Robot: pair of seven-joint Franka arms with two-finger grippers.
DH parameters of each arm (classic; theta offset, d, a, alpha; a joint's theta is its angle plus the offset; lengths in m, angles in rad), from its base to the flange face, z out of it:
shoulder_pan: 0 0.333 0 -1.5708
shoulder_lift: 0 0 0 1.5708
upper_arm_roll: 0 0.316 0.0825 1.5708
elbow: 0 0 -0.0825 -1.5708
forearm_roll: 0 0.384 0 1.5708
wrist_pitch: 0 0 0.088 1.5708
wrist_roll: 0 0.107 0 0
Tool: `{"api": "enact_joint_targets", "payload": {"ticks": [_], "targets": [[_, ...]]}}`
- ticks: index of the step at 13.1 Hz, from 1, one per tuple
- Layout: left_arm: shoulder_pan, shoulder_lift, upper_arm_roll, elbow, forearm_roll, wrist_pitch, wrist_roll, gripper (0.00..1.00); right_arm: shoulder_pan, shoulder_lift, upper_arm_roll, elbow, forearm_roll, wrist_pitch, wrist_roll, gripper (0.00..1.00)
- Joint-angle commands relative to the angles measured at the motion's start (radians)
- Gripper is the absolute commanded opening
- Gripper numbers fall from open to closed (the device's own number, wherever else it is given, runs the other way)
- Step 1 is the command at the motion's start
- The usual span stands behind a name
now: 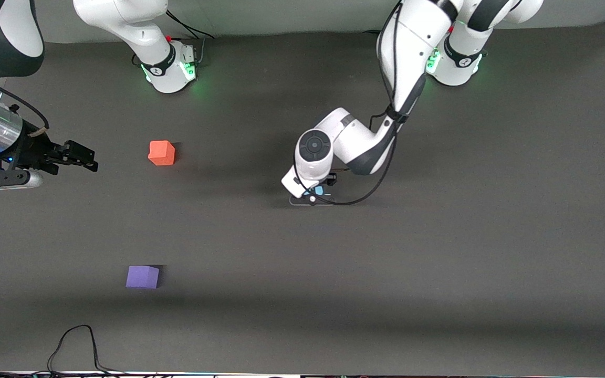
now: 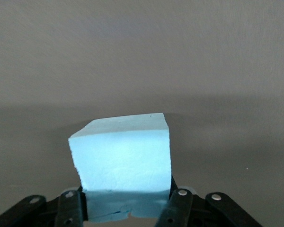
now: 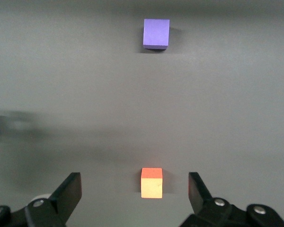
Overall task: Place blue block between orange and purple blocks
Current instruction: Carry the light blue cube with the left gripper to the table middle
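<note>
My left gripper (image 1: 317, 192) is shut on the light blue block (image 2: 123, 156), low over the middle of the mat; in the front view only a sliver of the blue block (image 1: 319, 190) shows under the hand. The orange block (image 1: 162, 153) sits on the mat toward the right arm's end. The purple block (image 1: 142, 276) lies nearer the front camera than the orange one, with bare mat between them. My right gripper (image 1: 86, 159) hangs open and empty beside the orange block, at the table's edge. Its wrist view shows the orange block (image 3: 152, 182) and the purple block (image 3: 156, 33).
The dark grey mat (image 1: 439, 262) covers the whole table. A black cable (image 1: 76, 341) loops onto it at the front edge, near the purple block. Both arm bases (image 1: 168, 71) stand along the back edge.
</note>
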State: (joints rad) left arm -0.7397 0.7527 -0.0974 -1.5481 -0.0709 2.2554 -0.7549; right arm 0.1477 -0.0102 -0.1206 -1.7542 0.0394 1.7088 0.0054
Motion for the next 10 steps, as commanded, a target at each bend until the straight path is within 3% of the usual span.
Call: {"api": "enact_joint_targets", "payload": {"ticks": [1, 2, 3, 4, 7, 10], "targets": [[-0.021, 0.017, 0.015, 0.028, 0.008, 0.003, -0.021, 0.52, 0.007, -0.01, -0.005, -0.005, -0.001, -0.006, 0.021, 1.0], [-0.021, 0.019, 0.015, 0.029, 0.011, 0.003, -0.02, 0.78, 0.007, -0.01, -0.005, -0.005, -0.001, -0.006, 0.021, 1.0], [-0.021, 0.017, 0.015, 0.029, 0.011, 0.001, -0.02, 0.92, 0.007, -0.01, -0.005, -0.005, -0.001, -0.006, 0.021, 1.0], [-0.02, 0.016, 0.015, 0.029, 0.013, 0.0, -0.02, 0.99, 0.007, -0.01, -0.005, -0.005, -0.001, -0.006, 0.021, 1.0], [-0.006, -0.022, 0.019, 0.04, 0.011, -0.029, -0.024, 1.0, 0.01, -0.011, -0.004, -0.005, -0.001, -0.006, 0.022, 1.0], [0.089, -0.162, 0.016, 0.034, 0.007, -0.201, 0.02, 1.0, 0.062, -0.01, 0.004, -0.007, -0.001, -0.029, 0.057, 1.0]]}}
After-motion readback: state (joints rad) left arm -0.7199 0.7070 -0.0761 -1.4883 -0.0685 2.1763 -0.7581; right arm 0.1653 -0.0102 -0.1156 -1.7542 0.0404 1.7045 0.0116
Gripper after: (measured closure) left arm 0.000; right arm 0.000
